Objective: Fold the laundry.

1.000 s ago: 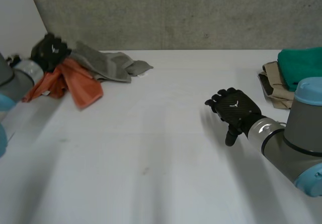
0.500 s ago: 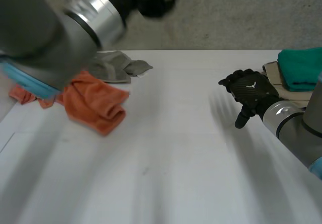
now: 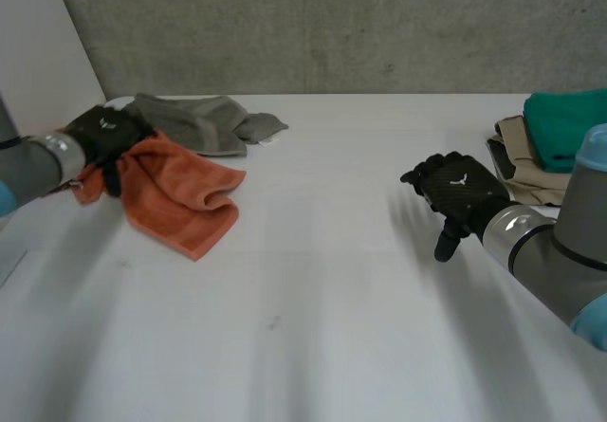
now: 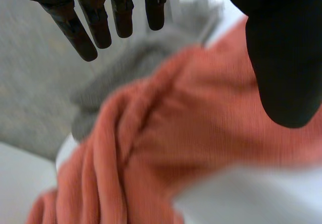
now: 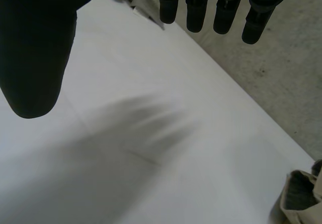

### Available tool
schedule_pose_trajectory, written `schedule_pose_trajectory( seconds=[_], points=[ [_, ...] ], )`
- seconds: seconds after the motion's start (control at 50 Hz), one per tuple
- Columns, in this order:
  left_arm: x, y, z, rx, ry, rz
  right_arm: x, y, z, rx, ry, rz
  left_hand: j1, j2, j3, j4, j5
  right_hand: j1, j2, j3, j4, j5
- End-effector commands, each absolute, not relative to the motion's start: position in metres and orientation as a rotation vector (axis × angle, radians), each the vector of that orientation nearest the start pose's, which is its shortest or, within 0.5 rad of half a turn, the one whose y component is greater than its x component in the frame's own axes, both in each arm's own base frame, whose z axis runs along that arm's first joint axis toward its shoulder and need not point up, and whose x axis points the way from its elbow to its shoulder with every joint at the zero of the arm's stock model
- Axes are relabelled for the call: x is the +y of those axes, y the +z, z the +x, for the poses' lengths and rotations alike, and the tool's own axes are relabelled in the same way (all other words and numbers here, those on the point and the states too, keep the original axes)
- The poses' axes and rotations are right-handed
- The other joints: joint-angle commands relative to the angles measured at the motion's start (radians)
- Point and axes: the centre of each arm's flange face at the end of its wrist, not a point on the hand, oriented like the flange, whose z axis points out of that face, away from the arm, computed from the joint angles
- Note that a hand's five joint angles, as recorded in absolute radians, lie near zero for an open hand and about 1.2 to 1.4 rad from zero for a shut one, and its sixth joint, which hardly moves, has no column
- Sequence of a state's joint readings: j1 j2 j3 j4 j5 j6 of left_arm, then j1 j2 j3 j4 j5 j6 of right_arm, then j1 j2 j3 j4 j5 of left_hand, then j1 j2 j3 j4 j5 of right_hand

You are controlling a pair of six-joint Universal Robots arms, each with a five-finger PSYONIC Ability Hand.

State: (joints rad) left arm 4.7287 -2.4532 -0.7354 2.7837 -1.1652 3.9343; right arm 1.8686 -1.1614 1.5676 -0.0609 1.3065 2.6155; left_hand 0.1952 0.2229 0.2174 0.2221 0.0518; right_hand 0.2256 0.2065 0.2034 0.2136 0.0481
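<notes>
Orange towel (image 3: 180, 194): lies bunched in loose folds on the white table (image 3: 313, 289), toward its left side, far end up against a grey towel (image 3: 201, 120) heaped just behind.

Left hand (image 3: 102, 134): sits at the left end of the orange towel, close beside the grey towel. In its own wrist view, shows fingers (image 4: 85, 30) straight and held well away from the thumb (image 4: 284, 63), holding nothing. Has orange folds under the palm and grey cloth beyond the fingertips.

Right hand (image 3: 453, 192): hangs above bare table at the right side, well apart from the orange towel. Grasps nothing, with fingers (image 5: 196, 10) relaxed and nearly straight, thumb set wide, white tabletop beneath.

Teal cloth (image 3: 567, 123): rests folded on top of a beige cloth (image 3: 517, 164) at the table's right edge, near the right hand but not touching it.

Grey concrete wall (image 3: 360, 24): stands behind the table.
</notes>
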Motion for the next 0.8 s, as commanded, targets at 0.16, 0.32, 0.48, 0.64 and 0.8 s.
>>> schedule_pose_trajectory(
  seconds=[0.16,0.32,0.48,0.64,0.8],
  points=[
    [-0.475,0.141,-0.141,2.083,-1.703,1.371,-0.274,0.165,0.258,2.177,-1.716,-1.310,0.171,0.143,0.149,0.144,0.140,-0.051,-0.032,-0.029,-0.039,-0.048],
    [-0.489,0.137,-0.150,1.960,-1.787,1.389,-0.272,0.162,0.256,2.191,-1.707,-1.311,0.221,0.193,0.199,0.194,0.190,-0.051,-0.032,-0.029,-0.039,-0.048],
    [-0.491,0.125,-0.158,1.925,-1.753,1.445,-0.272,0.162,0.256,2.195,-1.710,-1.313,0.274,0.246,0.251,0.247,0.243,-0.051,-0.032,-0.029,-0.039,-0.048],
    [-0.495,0.109,-0.158,1.852,-1.675,1.496,-0.273,0.163,0.254,2.203,-1.717,-1.306,0.601,0.574,0.579,0.574,0.570,-0.051,-0.032,-0.029,-0.039,-0.048],
    [-0.492,0.119,-0.173,1.739,-1.656,1.547,-0.275,0.166,0.250,2.211,-1.729,-1.293,1.201,1.173,1.179,1.174,1.170,-0.051,-0.032,-0.029,-0.039,-0.048]
  ],
)
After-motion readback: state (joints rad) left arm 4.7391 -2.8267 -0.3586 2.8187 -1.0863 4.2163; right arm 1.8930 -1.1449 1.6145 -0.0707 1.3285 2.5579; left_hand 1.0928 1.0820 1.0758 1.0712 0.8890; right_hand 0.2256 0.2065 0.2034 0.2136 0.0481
